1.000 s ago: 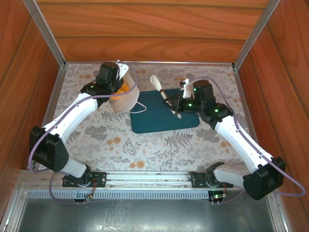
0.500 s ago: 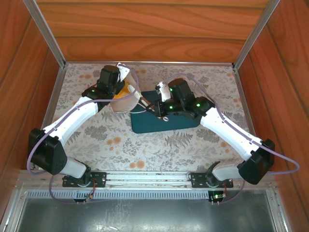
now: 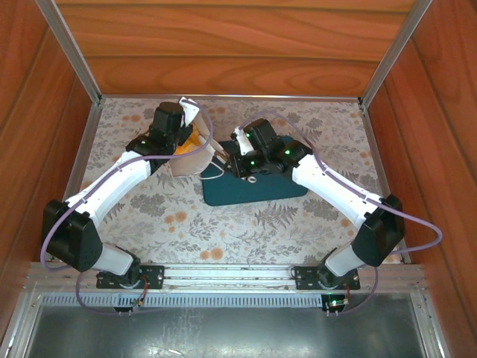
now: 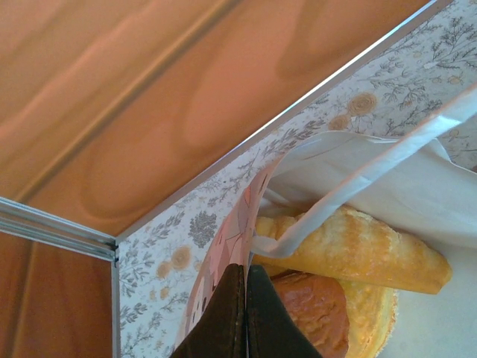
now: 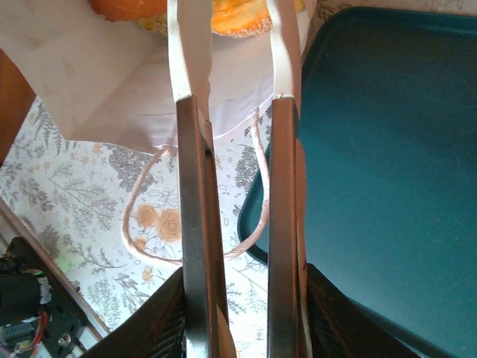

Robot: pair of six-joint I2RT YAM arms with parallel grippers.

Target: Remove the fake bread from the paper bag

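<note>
Left tool (image 4: 246, 277) pinches paper bag (image 4: 387, 190) rim; right tool (image 5: 235, 45) holds open tongs, nothing between their tips, at bag mouth beside teal tray (image 5: 387, 149); fake bread (image 4: 358, 246) inside.

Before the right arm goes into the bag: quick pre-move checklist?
1. Hold: left tool shut on the paper bag rim: ok.
2. Access: bag mouth open toward the right tool: ok.
3. Right tool holding open tongs, nothing between their tips: ok.
4. Target: fake bread visible inside the mouth: ok.
5. Drop spot: tray beside the bag, bare part in sight: ok.
6. Bread loose enough to pull free: cannot tell.
</note>
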